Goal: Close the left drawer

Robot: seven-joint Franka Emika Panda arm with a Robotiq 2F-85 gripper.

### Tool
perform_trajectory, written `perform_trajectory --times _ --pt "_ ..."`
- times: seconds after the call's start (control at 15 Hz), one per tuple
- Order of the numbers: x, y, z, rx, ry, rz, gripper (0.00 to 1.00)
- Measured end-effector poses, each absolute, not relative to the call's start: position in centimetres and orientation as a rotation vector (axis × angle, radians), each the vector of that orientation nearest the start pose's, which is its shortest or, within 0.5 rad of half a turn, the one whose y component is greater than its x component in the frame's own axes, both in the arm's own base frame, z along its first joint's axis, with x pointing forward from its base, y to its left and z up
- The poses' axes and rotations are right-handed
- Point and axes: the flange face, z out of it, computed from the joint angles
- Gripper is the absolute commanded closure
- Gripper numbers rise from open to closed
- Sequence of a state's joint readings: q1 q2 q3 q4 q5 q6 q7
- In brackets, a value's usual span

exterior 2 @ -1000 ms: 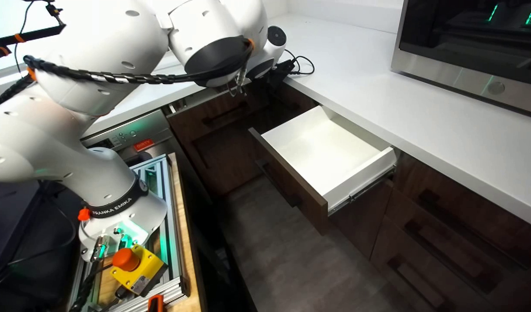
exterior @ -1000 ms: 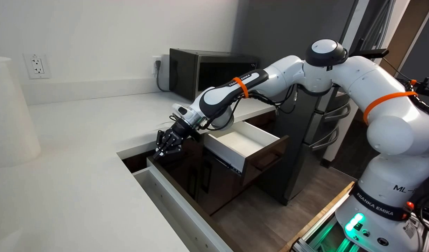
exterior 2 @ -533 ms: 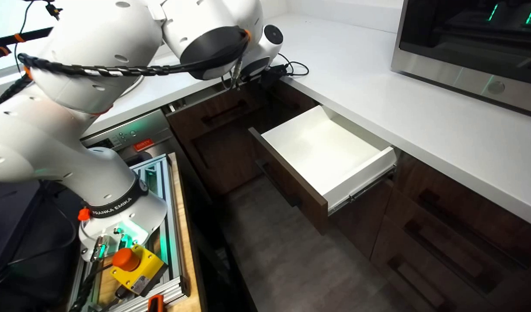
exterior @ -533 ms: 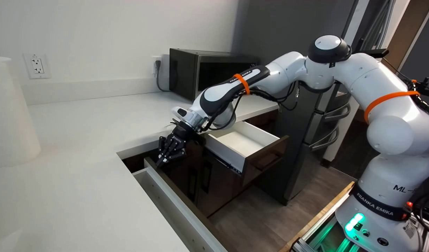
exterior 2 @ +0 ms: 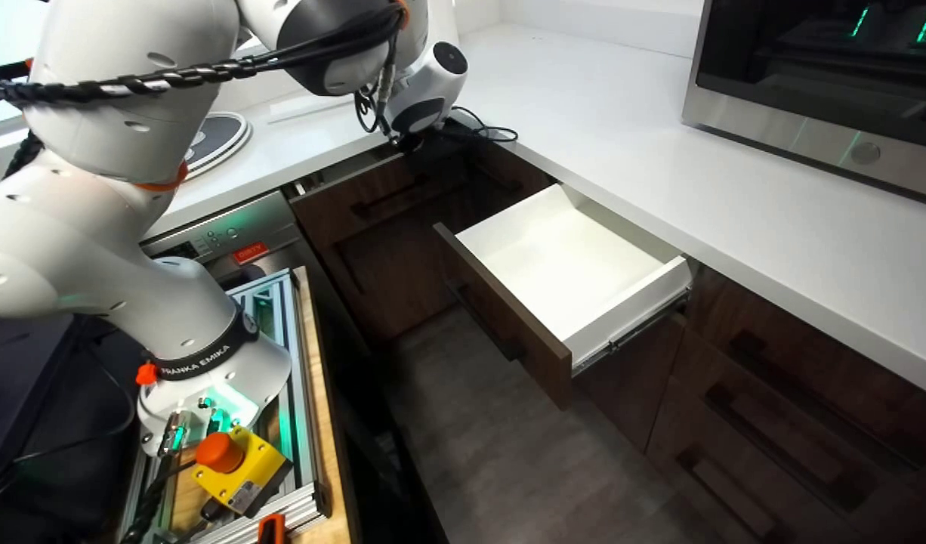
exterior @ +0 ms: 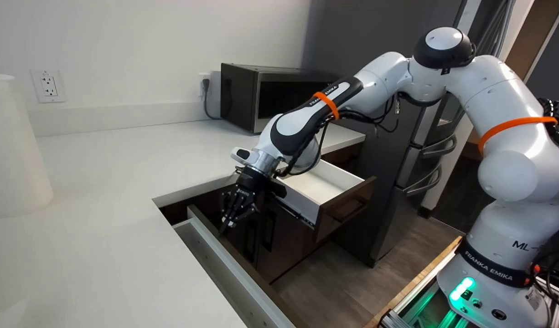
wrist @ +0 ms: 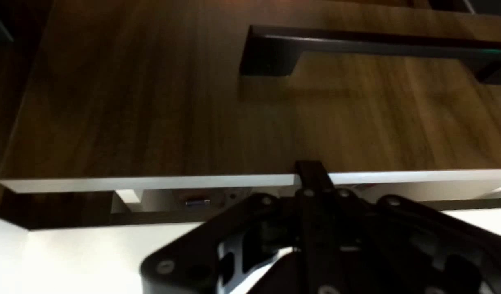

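Wrist view shows the end effector [wrist: 311, 168] with its two fingers together, and in that view their tips overlap the top edge of the brown wooden front of the left drawer [wrist: 218, 130]; if they truly touch it, I cannot tell. A dark handle [wrist: 381, 43] is fixed on this front. In an exterior view I can see that the drawer stands partly out from under the white counter [exterior: 101, 237], just beside the tilted end effector. Around the corner, the narrower drawer [exterior 2: 565, 268] is also pulled out, as both exterior views show. A microwave [exterior: 272, 93] and an upright white roll [exterior: 15, 146] stand on the counter.
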State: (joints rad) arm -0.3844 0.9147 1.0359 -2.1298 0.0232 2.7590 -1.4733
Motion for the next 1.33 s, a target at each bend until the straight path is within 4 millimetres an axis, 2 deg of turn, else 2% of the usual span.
perform_trajectory --times 0.33,0.53,0.93,1.33 --pt "43.6 34.2 18.5 -1.588 -1.932 -0.400 1.00" --pt "42.8 33.6 18.1 -1.617 -1.930 -0.359 1.00" --pt "43.5 33.3 16.5 -1.653 -1.934 -0.357 1.00" --pt "45.3 35.8 16.1 -1.683 -1.920 -0.553 1.00"
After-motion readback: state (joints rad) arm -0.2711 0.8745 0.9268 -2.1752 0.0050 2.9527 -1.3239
